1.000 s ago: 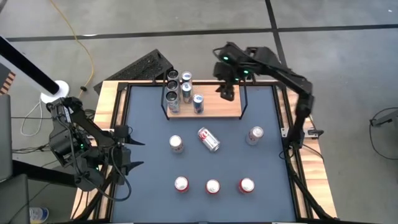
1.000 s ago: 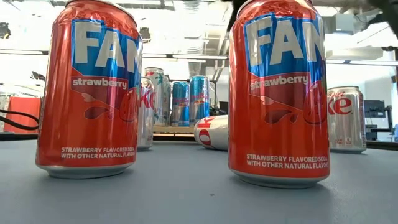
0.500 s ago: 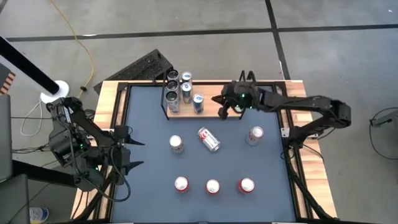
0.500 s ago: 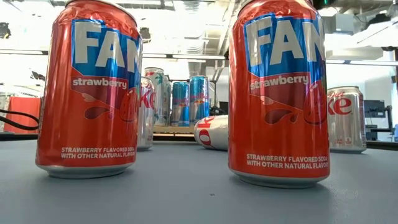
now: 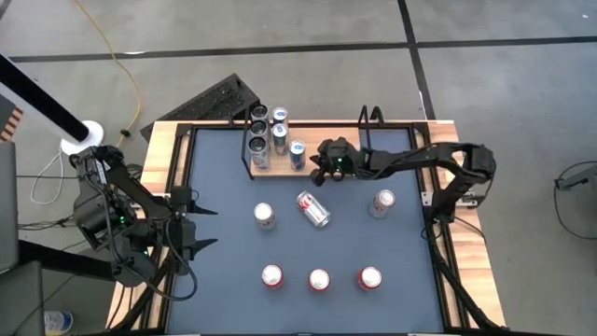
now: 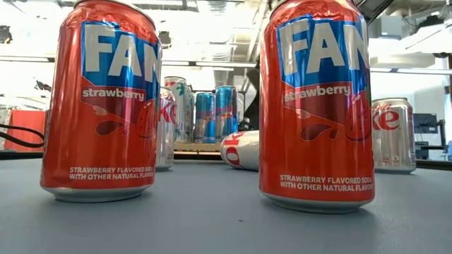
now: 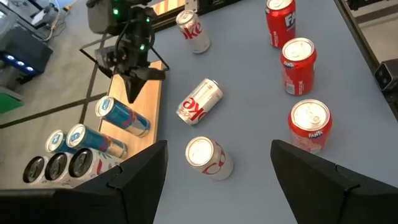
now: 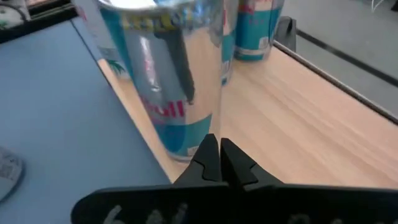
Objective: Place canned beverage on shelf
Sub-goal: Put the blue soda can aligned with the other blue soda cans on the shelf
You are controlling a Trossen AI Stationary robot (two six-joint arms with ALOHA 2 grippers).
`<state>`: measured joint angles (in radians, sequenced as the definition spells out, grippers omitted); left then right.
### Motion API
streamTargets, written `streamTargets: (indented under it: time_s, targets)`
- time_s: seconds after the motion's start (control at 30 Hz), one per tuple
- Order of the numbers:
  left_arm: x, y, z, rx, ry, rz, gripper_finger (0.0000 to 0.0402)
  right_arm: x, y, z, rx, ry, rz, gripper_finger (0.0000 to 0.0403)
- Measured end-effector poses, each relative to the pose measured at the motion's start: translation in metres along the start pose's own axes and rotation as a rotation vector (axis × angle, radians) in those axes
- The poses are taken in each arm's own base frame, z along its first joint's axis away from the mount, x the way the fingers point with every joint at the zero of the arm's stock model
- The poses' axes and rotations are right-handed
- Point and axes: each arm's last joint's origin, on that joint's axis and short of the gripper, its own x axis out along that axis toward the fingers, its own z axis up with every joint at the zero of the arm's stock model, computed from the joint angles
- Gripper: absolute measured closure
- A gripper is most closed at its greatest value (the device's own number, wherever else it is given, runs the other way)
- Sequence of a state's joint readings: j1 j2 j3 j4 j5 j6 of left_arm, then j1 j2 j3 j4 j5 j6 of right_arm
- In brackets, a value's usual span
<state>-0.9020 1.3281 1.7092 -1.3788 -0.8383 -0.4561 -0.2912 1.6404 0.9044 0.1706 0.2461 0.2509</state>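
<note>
Right gripper [image 5: 322, 165] has its two fingers pressed together with nothing between them, as the right wrist view shows, the tips [image 8: 214, 158] meeting just in front of a slim blue-and-silver can [image 8: 168, 81]. It sits low over the shelf [image 5: 350, 166], the light-wood board with thin black rod uprights at its ends, at the far edge of the dark blue table [image 5: 224, 243]. That slim can [image 5: 297, 154] stands on the shelf just beside the gripper, and more cans [image 5: 261, 131] are clustered at the shelf's left end. On the table in front of the shelf, a silver-and-red can [image 5: 313, 209] lies on its side, with an upright can [image 5: 265, 217] to its left and another [image 5: 381, 203] to its right. Three red cans [image 5: 319, 279] stand in a row along the near side. Left gripper [image 5: 198, 229] hangs at the table's left edge, well apart from the cans, its fingers spread and empty.
</note>
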Motion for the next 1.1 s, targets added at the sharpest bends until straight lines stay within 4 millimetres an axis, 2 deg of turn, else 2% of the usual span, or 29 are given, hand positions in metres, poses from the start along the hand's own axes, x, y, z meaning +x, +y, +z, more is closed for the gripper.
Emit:
streamTargets:
  time_s: [0.6,0.73,0.9,1.1]
  targets:
    - [0.0,0.0,0.0,0.004,0.01,-0.017,0.0127,0.043,0.012,0.019,-0.023,0.048,0.017,0.0403]
    - [0.0,0.0,-0.001,0.005,0.014,-0.018,0.0127,0.04,0.011,0.017,-0.042,0.085,-0.046,0.0403]
    - [0.0,0.0,-0.002,0.006,0.021,-0.023,0.0127,0.018,0.016,0.026,-0.059,0.098,-0.045,0.0403]
    - [0.0,0.0,-0.002,0.013,0.026,-0.02,0.0127,0.02,0.028,0.02,-0.07,0.108,-0.011,0.0403]
